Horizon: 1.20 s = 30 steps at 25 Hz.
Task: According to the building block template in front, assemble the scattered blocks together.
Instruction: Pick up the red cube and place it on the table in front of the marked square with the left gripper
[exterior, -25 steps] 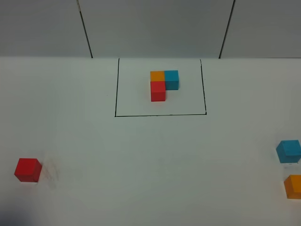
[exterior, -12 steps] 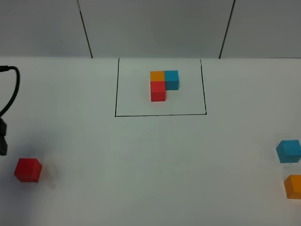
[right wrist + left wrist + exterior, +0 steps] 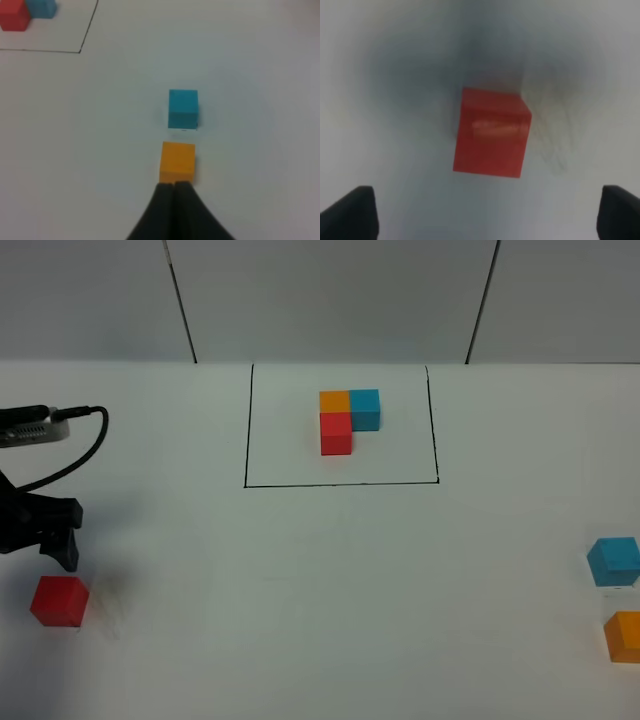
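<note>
Near right: orange cube, with blue cube just behind, not touching. The right gripper is closed, tips just short of orange. Near left: red cube, left gripper wide open over it. Farther: template inside black frame, orange-blue row running left-right, red leg pointing near. White table, grey panel wall.

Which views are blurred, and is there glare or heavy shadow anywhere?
Left wrist: out of focus, red cube soft-edged with a pale glare streak, dark shadow beside it. Right wrist: blue cube and orange cube fairly sharp. Exterior high: sharp, soft dark shadow at the left.
</note>
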Available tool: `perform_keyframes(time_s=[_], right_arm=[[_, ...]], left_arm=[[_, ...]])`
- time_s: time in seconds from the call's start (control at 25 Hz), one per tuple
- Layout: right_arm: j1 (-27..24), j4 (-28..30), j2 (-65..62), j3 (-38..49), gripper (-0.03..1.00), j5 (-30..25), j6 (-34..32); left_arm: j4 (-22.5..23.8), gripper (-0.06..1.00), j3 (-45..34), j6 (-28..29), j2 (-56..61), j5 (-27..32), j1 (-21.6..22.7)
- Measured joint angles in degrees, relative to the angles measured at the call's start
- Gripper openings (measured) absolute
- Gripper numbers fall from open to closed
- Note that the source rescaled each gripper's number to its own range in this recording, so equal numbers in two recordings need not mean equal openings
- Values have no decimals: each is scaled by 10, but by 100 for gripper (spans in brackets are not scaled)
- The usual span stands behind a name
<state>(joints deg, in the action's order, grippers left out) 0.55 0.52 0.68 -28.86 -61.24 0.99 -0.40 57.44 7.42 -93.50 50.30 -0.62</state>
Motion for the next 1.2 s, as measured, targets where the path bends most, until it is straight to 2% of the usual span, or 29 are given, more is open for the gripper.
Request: perform_keyframes(time_s=[0.4, 1.2], right_arm=[[0, 0, 0, 0, 0, 0, 0], [0, 0, 0, 0, 0, 0, 0]], left_arm=[[-2, 92, 0, -4, -80, -47, 0], [4, 84, 0, -4, -120, -65, 0]])
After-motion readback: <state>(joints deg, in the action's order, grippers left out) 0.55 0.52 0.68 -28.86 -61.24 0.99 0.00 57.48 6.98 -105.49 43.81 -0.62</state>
